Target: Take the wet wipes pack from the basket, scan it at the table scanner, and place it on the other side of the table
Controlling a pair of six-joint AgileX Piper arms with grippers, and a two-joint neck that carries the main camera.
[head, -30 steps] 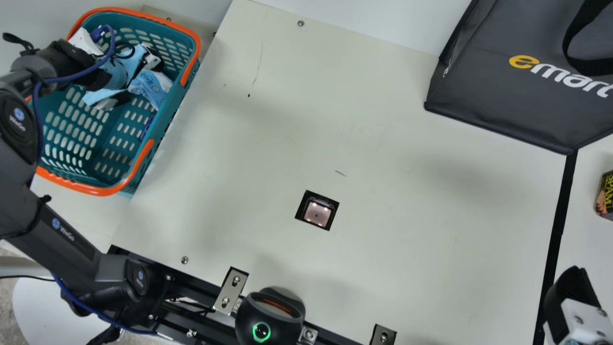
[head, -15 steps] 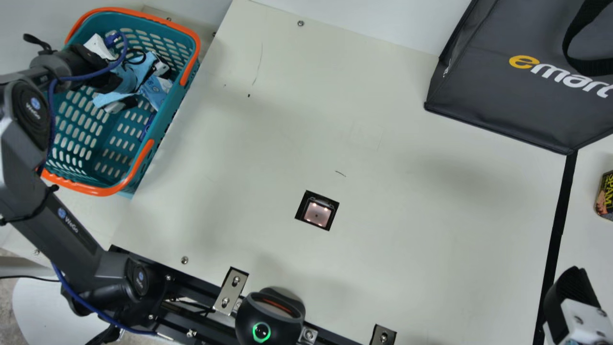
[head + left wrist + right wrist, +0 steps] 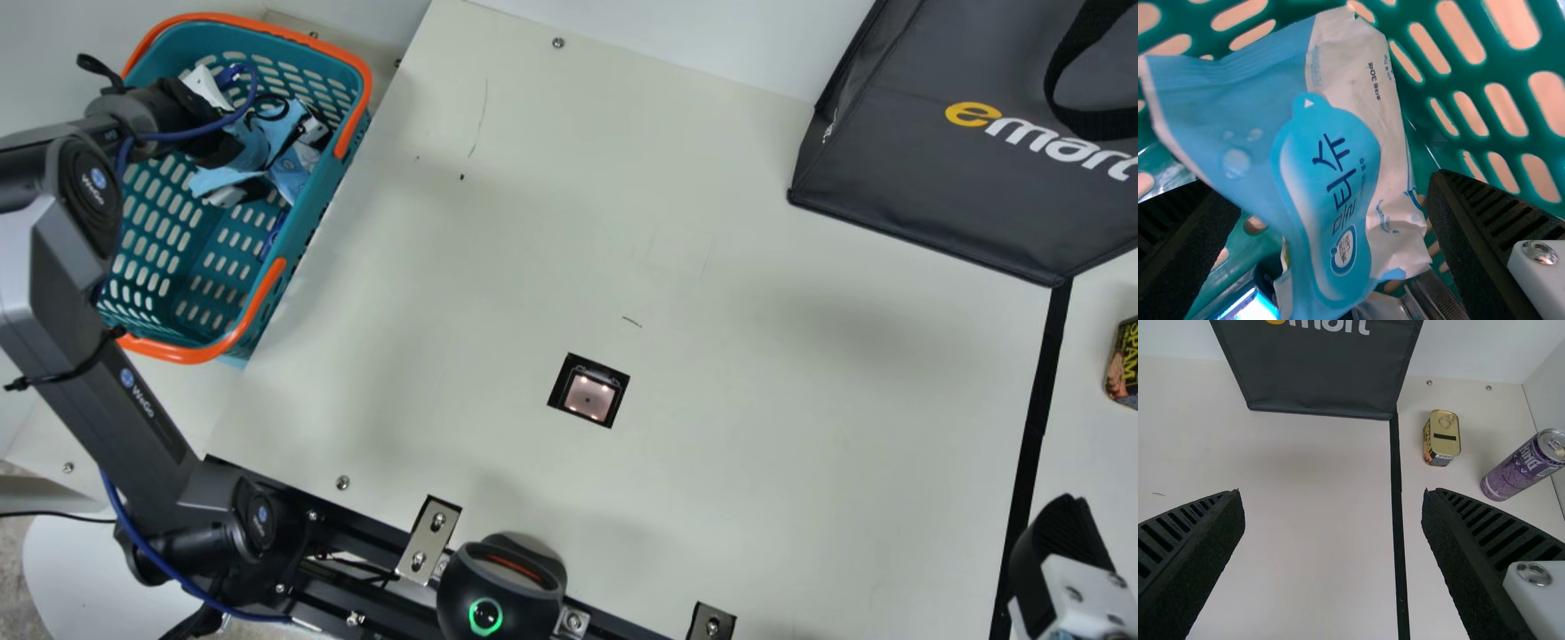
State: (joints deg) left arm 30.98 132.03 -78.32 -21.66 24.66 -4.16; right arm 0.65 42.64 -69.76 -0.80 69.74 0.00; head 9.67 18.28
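Inside the basket at far left, the left hand is positioned with fingers apart, the wet wipes pack between and beyond them; contact is hard to confirm. At near right, the right hand has fingers spread above the table.

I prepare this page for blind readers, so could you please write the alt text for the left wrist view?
A blue and white wet wipes pack is inside a green basket with slotted sides, seen between the wide-open fingers of the left pincer. A shiny ridged thing partly shows beside the pack.
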